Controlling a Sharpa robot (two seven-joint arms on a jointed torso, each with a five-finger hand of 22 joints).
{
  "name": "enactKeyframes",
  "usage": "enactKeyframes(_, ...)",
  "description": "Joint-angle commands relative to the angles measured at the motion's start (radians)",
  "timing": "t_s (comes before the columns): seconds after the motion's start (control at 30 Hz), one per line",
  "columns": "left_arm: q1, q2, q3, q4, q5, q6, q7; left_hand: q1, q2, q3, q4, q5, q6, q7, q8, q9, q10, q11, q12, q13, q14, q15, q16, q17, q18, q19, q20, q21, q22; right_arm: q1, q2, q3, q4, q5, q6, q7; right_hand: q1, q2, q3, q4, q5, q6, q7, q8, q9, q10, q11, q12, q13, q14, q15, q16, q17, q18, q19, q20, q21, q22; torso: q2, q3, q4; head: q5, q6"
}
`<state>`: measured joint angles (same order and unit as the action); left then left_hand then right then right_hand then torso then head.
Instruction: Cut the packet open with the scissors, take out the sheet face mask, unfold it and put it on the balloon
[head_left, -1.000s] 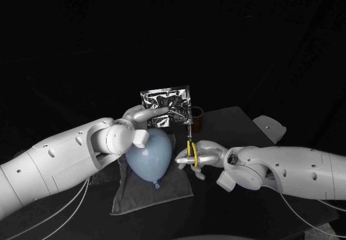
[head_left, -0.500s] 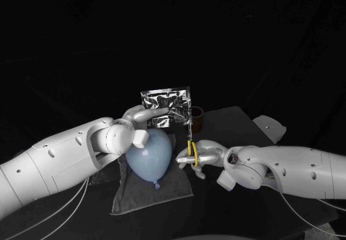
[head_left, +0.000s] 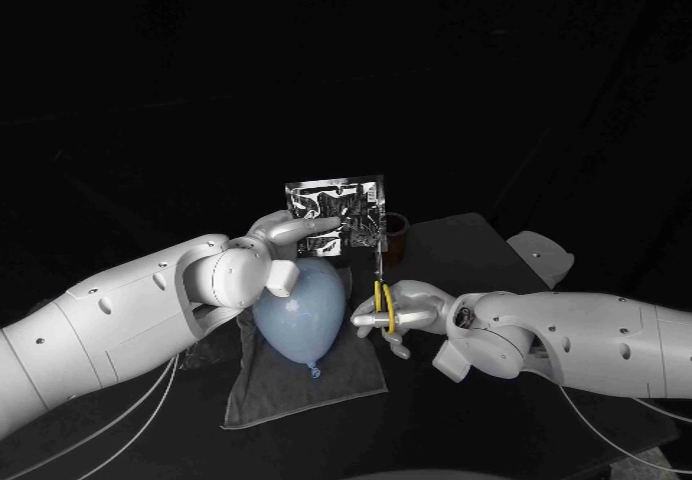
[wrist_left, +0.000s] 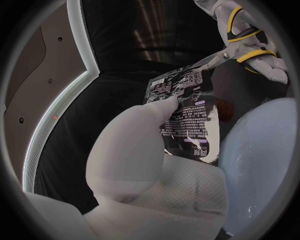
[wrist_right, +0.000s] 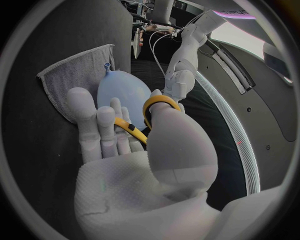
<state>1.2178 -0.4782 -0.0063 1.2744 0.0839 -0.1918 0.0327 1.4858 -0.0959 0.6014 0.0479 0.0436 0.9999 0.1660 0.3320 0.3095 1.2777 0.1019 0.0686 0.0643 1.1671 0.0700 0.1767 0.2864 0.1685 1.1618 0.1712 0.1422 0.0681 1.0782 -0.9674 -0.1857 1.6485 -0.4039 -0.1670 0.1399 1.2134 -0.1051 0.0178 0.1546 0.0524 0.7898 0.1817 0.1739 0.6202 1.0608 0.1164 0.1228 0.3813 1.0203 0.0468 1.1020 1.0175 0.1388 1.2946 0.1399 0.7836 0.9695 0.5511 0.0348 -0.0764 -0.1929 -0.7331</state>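
Head view: the left hand (head_left: 296, 235) pinches the silver packet (head_left: 336, 212) by its lower left part and holds it upright over the far end of the balloon (head_left: 300, 310). The right hand (head_left: 404, 308), just right of the balloon, grips the yellow-handled scissors (head_left: 379, 280) with fingers through the loops, blades pointing away toward the packet's lower right edge. Left wrist view: the blade tips meet that edge; whether they bite in cannot be told. The pale blue balloon lies on a grey cloth (head_left: 310, 385) on the black table (head_left: 476, 240).
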Motion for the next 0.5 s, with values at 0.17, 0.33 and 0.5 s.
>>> enactKeyframes(0.17,0.001,-0.002,0.001,-0.001,-0.005,0.027,0.004,0.0,0.007,0.007,0.001,0.006,0.005,0.002,0.006,0.06,0.007,0.003,-0.003,0.001,0.004,-0.002,0.0,0.001,0.017,0.009,-0.001,0.004,0.001,0.001,0.004,0.0,0.002,0.001,0.022,-0.001,0.003,0.012,-0.008,0.001,-0.004,0.006,0.006,0.009,0.002,0.001,0.006,0.005,-0.003,-0.008,0.003,0.003,-0.003,0.015,0.0,0.003,0.002,-0.001,-0.001,0.0009,0.0003,0.001,0.0)
enactKeyframes(0.33,0.001,-0.002,0.001,-0.001,-0.005,0.029,0.004,0.0,0.007,0.007,0.001,0.006,0.005,0.002,0.006,0.06,0.007,0.003,-0.003,0.001,0.004,-0.002,0.0,0.001,0.017,0.009,-0.001,0.004,0.001,0.001,0.006,0.0,0.002,0.002,0.022,-0.001,0.003,0.012,-0.008,0.001,-0.004,0.006,0.006,0.009,0.002,0.001,0.006,0.005,-0.003,-0.008,0.003,0.003,-0.003,0.015,0.0,0.003,0.002,-0.001,0.001,0.0007,-0.0003,0.001,0.001)
enactKeyframes(0.5,0.001,-0.003,0.001,-0.001,-0.008,0.032,0.002,-0.001,0.007,0.008,-0.001,0.006,0.005,0.002,0.006,0.061,0.008,0.003,-0.003,0.001,0.005,-0.002,0.0,0.002,0.017,0.01,-0.002,0.004,0.001,0.001,0.005,0.0,0.0,0.004,0.018,0.001,0.005,0.016,-0.012,0.003,-0.004,0.007,0.006,0.011,0.002,0.0,0.006,0.006,-0.004,-0.008,0.004,0.004,-0.004,0.015,-0.001,0.003,0.003,-0.001,0.0,0.0009,0.0004,0.003,-0.002)
